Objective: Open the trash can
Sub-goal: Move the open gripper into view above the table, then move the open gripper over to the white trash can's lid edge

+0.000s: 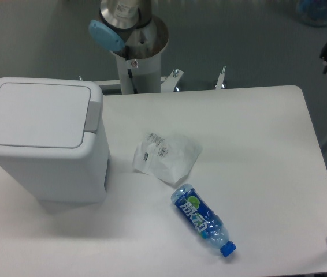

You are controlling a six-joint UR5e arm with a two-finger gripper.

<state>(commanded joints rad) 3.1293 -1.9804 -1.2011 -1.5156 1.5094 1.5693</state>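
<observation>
The trash can (42, 144) at the left of the frame looks like smooth, matt white plastic. The table (256, 173) has a smooth, matt white top. At centre lies a crinkled, clear plastic bag (166, 154). Lower down, the bottle (203, 220) is glossy clear plastic with a blue label and cap.

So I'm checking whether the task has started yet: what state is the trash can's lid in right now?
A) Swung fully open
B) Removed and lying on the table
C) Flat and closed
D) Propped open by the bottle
C: the trash can has its lid lying flat and flush with the rim, while the bottle lies apart on the table, lower in the frame than the crumpled plastic bag. No gripper is in view.
</observation>
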